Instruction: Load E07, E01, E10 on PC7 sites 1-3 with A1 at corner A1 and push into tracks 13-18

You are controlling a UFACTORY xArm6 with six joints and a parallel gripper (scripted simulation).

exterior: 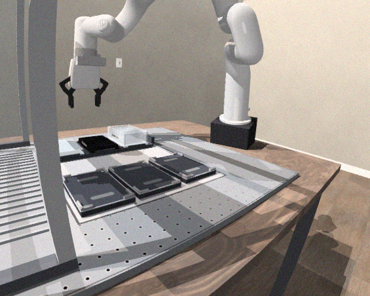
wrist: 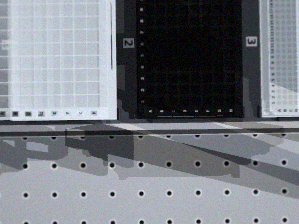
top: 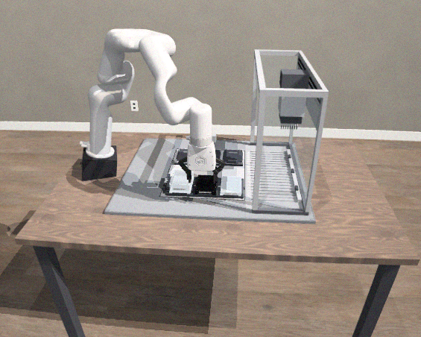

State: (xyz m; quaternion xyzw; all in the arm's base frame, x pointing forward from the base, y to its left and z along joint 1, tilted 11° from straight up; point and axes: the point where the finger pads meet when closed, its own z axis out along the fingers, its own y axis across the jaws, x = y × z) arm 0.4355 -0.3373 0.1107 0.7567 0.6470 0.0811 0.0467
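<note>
My gripper (exterior: pixel 84 98) is open and empty, high above the loaded carrier; it also shows in the top view (top: pixel 203 176). The wrist view does not show its fingers. Below it lies the black 96-well plate E01 (wrist: pixel 189 59) (exterior: pixel 97 143), beside the mark 2. The clear deep-well block E07 (wrist: pixel 55 59) (exterior: pixel 128 135) stands on the side toward the arm's base. The fine-grid 384-well plate E10 (wrist: pixel 281 59) (top: pixel 232 186) lies on the other side. The carrier PC7 (exterior: pixel 141 180) lies on the apron, and the three dark nests hold nothing.
The loading rails (top: pixel 273 175) (exterior: pixel 10 193) run under the instrument's tall frame (top: pixel 289 127), next to the carrier. A frame post (exterior: pixel 50 147) stands close to the carrier's end. The perforated deck (wrist: pixel 149 188) spreads beside the nests.
</note>
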